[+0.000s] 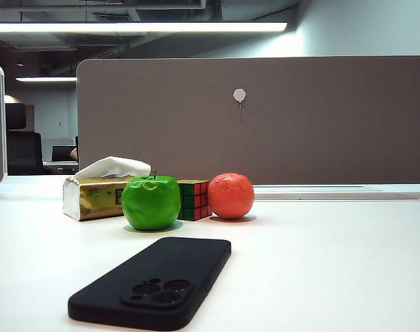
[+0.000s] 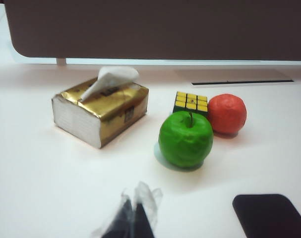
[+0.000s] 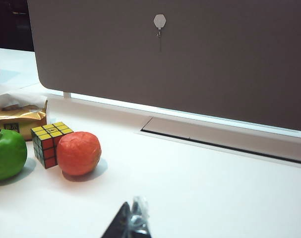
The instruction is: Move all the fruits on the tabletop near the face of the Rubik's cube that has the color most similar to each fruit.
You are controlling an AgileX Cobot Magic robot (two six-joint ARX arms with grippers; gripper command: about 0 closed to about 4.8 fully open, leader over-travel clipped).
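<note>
A: What's cut off?
B: Left gripper (image 2: pixel 133 218) and right gripper (image 3: pixel 132 223) tips, cropped and blurry. Phone (image 2: pixel 270 214) clipped too.
A: Hidden?
B: Apple (image 1: pixel 151 202) covers part of the cube (image 1: pixel 194 199).

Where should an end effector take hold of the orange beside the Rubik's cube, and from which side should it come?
Probably from above, across the widest part of the orange. It is round, so only a grip at mid-height seems secure. The Rubik's cube sits close on one side, so the fingers should close along the free front-back line. The right end effector, shut and apart from it, is on the open side.
</note>
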